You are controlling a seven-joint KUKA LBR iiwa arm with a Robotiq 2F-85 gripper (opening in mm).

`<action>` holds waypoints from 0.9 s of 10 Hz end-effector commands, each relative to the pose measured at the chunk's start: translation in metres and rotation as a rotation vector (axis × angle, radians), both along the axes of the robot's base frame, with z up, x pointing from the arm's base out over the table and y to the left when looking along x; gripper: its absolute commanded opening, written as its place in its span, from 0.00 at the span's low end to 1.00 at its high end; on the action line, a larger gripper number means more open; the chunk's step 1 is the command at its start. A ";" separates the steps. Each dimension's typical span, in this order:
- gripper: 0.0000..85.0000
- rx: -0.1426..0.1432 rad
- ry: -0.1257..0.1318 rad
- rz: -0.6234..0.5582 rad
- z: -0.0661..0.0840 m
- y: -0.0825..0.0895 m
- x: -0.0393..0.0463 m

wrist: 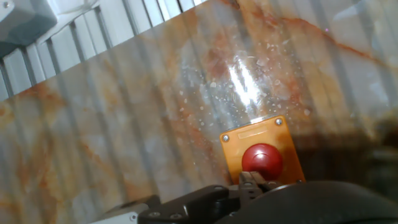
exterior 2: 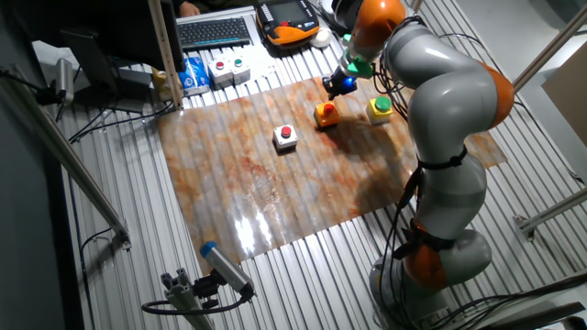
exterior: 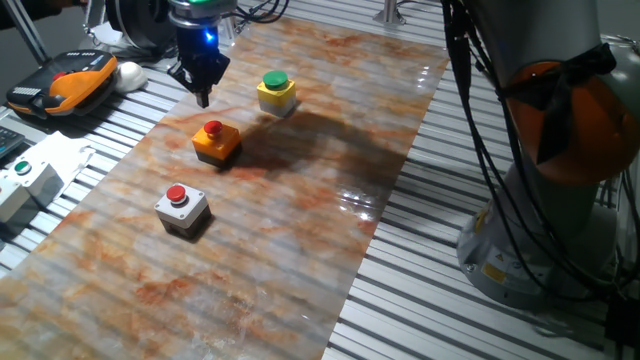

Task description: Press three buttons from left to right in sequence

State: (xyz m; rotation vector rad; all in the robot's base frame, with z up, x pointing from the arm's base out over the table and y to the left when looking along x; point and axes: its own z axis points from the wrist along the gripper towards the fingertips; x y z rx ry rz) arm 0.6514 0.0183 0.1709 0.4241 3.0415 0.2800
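Three button boxes stand in a diagonal row on the marbled mat [exterior: 300, 230]. The grey box with a red cap [exterior: 181, 208] is nearest, also in the other fixed view [exterior 2: 286, 137]. The orange box with a red cap [exterior: 216, 141] [exterior 2: 326, 114] is in the middle. The yellow box with a green cap [exterior: 276, 91] [exterior 2: 380, 109] is farthest. My gripper [exterior: 203, 97] [exterior 2: 332, 91] hovers just above and behind the orange box, not touching it. In the hand view the orange box [wrist: 261, 152] lies right ahead of my gripper [wrist: 252, 182], whose fingertips are together.
A larger white box with a small green button [exterior: 22, 178] sits on the slatted table left of the mat. An orange and black pendant [exterior: 70, 80] lies at the back left. The robot base [exterior: 560, 200] and its cables stand to the right.
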 end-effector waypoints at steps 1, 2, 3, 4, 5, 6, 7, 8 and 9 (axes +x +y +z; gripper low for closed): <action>0.00 0.000 -0.005 0.008 0.000 0.000 0.0000; 0.00 0.004 -0.008 0.017 0.000 0.000 0.0000; 0.00 -0.002 -0.016 0.029 0.000 0.000 0.0000; 0.00 -0.002 -0.018 0.035 0.000 0.000 0.0000; 0.00 -0.004 -0.025 0.045 0.000 0.000 0.0000; 0.00 -0.010 -0.026 0.052 0.000 0.000 0.0000; 0.00 -0.034 -0.027 0.060 0.000 0.000 0.0000; 0.00 -0.057 -0.028 0.057 0.000 0.000 0.0000; 0.00 -0.144 -0.035 0.045 0.000 0.000 0.0000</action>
